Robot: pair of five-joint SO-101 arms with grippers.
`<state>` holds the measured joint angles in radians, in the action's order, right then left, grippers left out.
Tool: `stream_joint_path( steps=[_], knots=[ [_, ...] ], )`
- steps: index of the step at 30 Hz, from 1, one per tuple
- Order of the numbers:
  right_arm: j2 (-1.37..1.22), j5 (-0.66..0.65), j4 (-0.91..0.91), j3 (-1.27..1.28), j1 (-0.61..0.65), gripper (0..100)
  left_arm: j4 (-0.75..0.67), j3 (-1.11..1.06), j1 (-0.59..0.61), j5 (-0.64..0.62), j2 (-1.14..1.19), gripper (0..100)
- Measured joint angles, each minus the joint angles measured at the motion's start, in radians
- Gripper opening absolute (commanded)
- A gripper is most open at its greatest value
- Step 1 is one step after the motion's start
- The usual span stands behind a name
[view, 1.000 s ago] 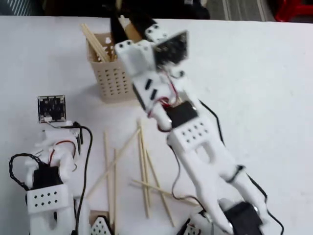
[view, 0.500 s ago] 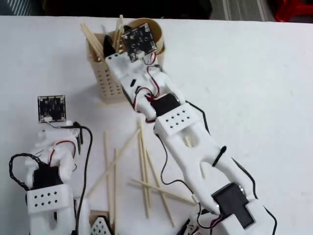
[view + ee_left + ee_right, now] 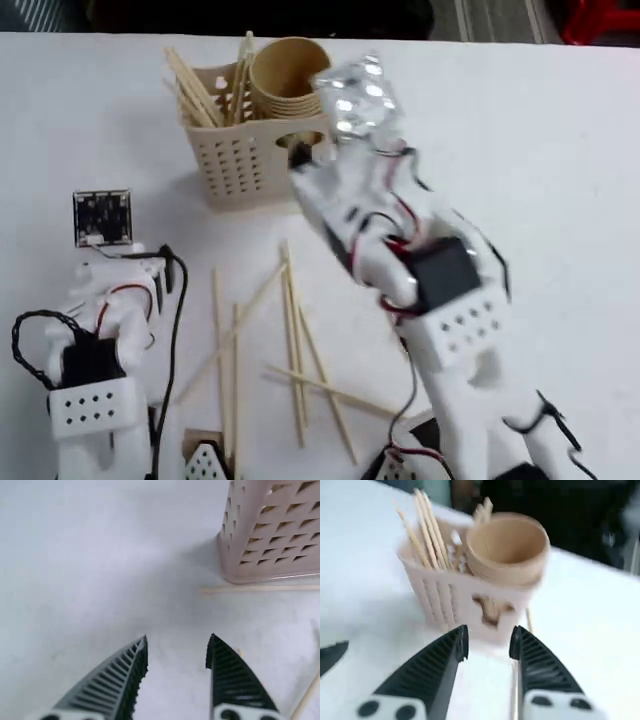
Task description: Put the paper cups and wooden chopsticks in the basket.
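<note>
We have cups and some chopsticks in the basket — more sticks wait on the table; our left claw and right claw hang part-open, empty.

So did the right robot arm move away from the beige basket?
Yes. The right gripper has pulled back off the beige perforated plastic basket, toward the near side of the white table.

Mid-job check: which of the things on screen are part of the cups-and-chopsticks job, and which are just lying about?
Part of the job:
basket
paper cups, stacked in the basket
standing chopsticks, already in the basket
loose chopsticks, lying on the table, not yet in

Just lying about:
table
black cable
</note>
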<state>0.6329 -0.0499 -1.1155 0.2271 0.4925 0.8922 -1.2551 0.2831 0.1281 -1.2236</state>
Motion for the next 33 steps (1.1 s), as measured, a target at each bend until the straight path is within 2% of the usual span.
stream_joint_path(
  steps=[4,7,11,15,18,22,27,33],
  knots=[
    [0.043,0.063,-0.178,-0.002,-0.077,14.1,0.127,0.098,-0.075,0.037,0.0,22],
    [0.061,0.103,-0.216,0.052,-0.129,14.1,0.23,0.169,-0.146,0.054,0.0,25],
    [0.06,0.15,-0.172,0.203,-0.18,14.1,0.365,0.244,-0.222,0.058,0.0,26],
    [0.06,0.203,-0.009,0.393,-0.247,14.1,0.43,0.264,-0.253,0.087,0.0,28],
    [0.06,0.224,0.126,0.511,-0.282,14.1,0.454,0.264,-0.253,0.11,0.003,30],
    [0.058,0.238,0.255,0.606,-0.313,14.1,0.46,0.275,-0.269,0.112,0.17,30],
    [0.058,0.238,0.302,0.643,-0.316,14.1,0.414,0.276,-0.331,0.114,0.413,30],
    [0.06,0.238,0.304,0.647,-0.318,14.1,0.313,0.276,-0.336,0.114,0.617,30]
  ],
)
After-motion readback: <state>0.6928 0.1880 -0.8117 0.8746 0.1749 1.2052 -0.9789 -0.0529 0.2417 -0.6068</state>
